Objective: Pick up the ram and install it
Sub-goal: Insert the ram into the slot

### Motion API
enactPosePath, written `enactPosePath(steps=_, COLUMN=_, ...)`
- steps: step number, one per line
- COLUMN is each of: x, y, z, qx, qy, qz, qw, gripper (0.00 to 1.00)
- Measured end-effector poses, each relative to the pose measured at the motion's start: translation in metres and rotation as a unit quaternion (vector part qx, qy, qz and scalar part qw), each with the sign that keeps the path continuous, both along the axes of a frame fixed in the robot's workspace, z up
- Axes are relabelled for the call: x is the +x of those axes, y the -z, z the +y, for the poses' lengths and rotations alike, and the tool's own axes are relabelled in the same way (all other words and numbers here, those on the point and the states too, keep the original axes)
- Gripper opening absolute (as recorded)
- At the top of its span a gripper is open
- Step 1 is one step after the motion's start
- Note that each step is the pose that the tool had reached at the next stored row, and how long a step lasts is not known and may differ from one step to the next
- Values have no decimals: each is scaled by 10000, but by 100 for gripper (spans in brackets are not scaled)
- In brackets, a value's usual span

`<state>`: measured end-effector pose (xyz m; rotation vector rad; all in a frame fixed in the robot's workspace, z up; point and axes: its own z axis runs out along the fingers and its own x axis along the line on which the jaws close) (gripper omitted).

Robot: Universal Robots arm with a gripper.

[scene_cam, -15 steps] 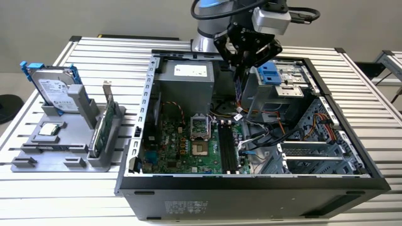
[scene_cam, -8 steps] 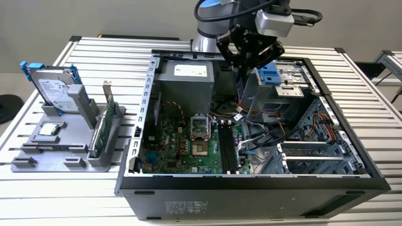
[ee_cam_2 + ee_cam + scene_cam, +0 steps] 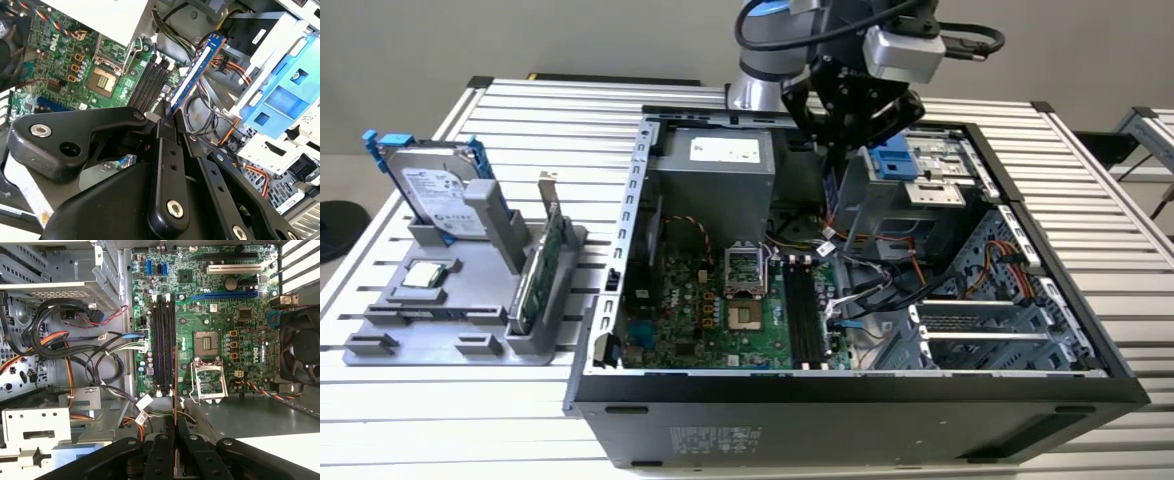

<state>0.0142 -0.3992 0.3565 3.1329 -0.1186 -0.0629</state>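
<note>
My gripper (image 3: 843,135) hangs over the open computer case (image 3: 854,385), near its back, and is shut on the ram (image 3: 830,195). The ram points down toward the motherboard (image 3: 707,310). In the second wrist view the ram (image 3: 195,72) is a long blue-edged stick with a white label, sticking out from between the black fingers (image 3: 165,150). In the first wrist view the ram (image 3: 174,407) appears edge-on, just beyond the near end of the dark memory slots (image 3: 164,345) and roughly in line with them. The slots (image 3: 803,312) lie lower, with a gap between them and the stick.
A grey holder (image 3: 454,310) on the exterior view's left carries a silver hard drive (image 3: 438,190) with blue rails, a green expansion card (image 3: 550,262) and a small chip (image 3: 427,280). Inside the case are the power supply (image 3: 714,180), drive cage (image 3: 927,175), loose cables (image 3: 90,355) and a fan (image 3: 302,347).
</note>
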Motion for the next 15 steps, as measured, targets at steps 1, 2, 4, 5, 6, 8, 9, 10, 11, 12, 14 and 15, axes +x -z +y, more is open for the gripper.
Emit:
enactPosePath(steps=1, x=1, y=4, z=0, qx=0, qy=0, qz=0, qw=10000, gripper=0)
enactPosePath(steps=2, x=2, y=8, z=0, qx=0, qy=1, qz=0, qw=10000, gripper=0)
enactPosePath(steps=4, x=3, y=17, z=0, qx=0, qy=0, qz=0, qw=10000, gripper=0)
enactPosePath(steps=5, x=4, y=21, z=0, qx=0, qy=0, qz=0, qw=10000, gripper=0)
enactPosePath(steps=6, x=5, y=26, z=0, qx=0, qy=0, qz=0, qw=10000, gripper=0)
enactPosePath(steps=8, x=7, y=37, z=0, qx=0, qy=0, qz=0, qw=10000, gripper=0)
enactPosePath(steps=9, x=8, y=43, z=0, qx=0, qy=0, qz=0, qw=10000, gripper=0)
enactPosePath(steps=10, x=8, y=49, z=0, qx=0, qy=0, qz=0, qw=10000, gripper=0)
enactPosePath(steps=11, x=8, y=54, z=0, qx=0, qy=0, qz=0, qw=10000, gripper=0)
enactPosePath(steps=12, x=8, y=60, z=0, qx=0, qy=0, qz=0, qw=10000, gripper=0)
enactPosePath(steps=14, x=9, y=70, z=0, qx=0, qy=0, qz=0, qw=10000, gripper=0)
enactPosePath(steps=15, x=9, y=74, z=0, qx=0, qy=0, qz=0, qw=10000, gripper=0)
